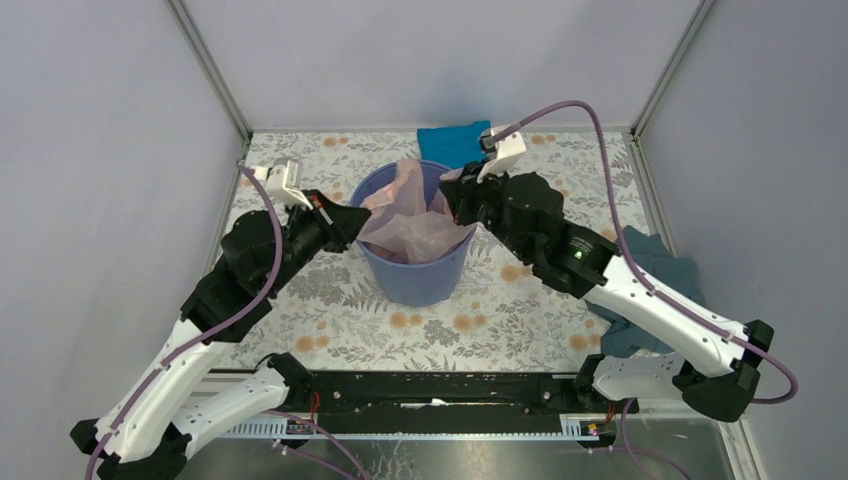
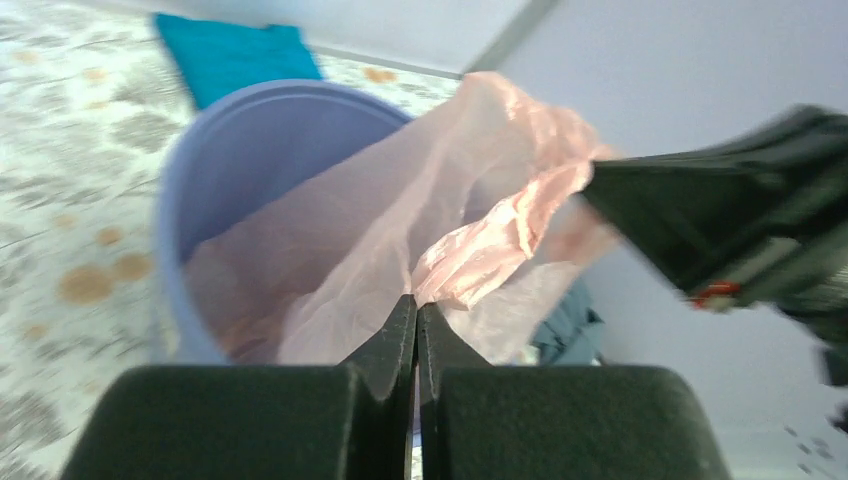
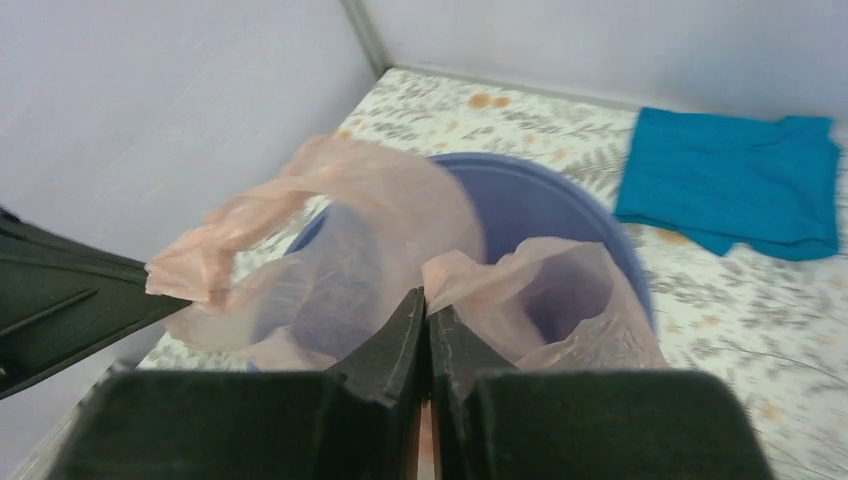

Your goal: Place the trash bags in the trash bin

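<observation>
The trash bag (image 1: 418, 225) is hanging mouth-up inside the upright trash bin (image 1: 415, 282) on the counter (image 1: 500, 322), its top stretching left to right between the left fingers (image 2: 396, 345) and right fingers (image 3: 402, 335), both pinching its film

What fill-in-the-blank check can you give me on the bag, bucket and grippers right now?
1. The pink bag hangs partly ____ the bucket.
2. The left gripper and the right gripper are each ____ on an edge of the pink bag.
3. The blue cloth lies flat on the ____, behind the bucket.
Missing words: inside; shut; table.
</observation>
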Action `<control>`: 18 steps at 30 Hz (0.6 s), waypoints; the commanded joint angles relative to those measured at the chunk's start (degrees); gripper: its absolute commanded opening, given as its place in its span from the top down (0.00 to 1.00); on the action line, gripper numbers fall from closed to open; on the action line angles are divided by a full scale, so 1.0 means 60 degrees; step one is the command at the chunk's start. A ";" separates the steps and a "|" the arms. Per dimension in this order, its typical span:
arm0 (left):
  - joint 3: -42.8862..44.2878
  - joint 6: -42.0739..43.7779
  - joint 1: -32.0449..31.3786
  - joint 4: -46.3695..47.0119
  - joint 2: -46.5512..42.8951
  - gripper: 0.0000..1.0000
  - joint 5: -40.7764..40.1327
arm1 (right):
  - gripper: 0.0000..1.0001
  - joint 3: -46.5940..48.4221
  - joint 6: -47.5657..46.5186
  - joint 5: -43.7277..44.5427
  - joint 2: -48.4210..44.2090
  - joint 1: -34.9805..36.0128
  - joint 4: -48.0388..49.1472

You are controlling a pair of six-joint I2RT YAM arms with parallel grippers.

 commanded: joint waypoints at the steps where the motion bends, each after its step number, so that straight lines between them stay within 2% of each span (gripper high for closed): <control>1: -0.0291 0.0113 0.0023 -0.1446 -0.0368 1.00 -0.3047 | 0.94 0.0999 -0.0855 0.2042 -0.0603 -0.0116 -0.0974; 5: -0.0572 -0.0232 0.0022 -0.2200 -0.0814 1.00 -0.3743 | 0.97 0.0557 -0.0909 0.2681 -0.1176 -0.0509 -0.1658; 12: -0.0900 -0.1022 0.0024 -0.2915 -0.1896 1.00 -0.4781 | 0.95 -0.0847 -0.0607 0.2406 -0.2587 -0.0859 -0.1734; 15: -0.1077 -0.1389 0.0026 -0.2976 -0.2087 1.00 -0.4308 | 0.94 -0.1397 -0.0369 0.2005 -0.2972 -0.0849 -0.1630; 18: -0.1223 -0.1897 0.0025 -0.2960 -0.2138 1.00 -0.3371 | 0.87 -0.2079 0.0033 0.1262 -0.3414 -0.0861 -0.1243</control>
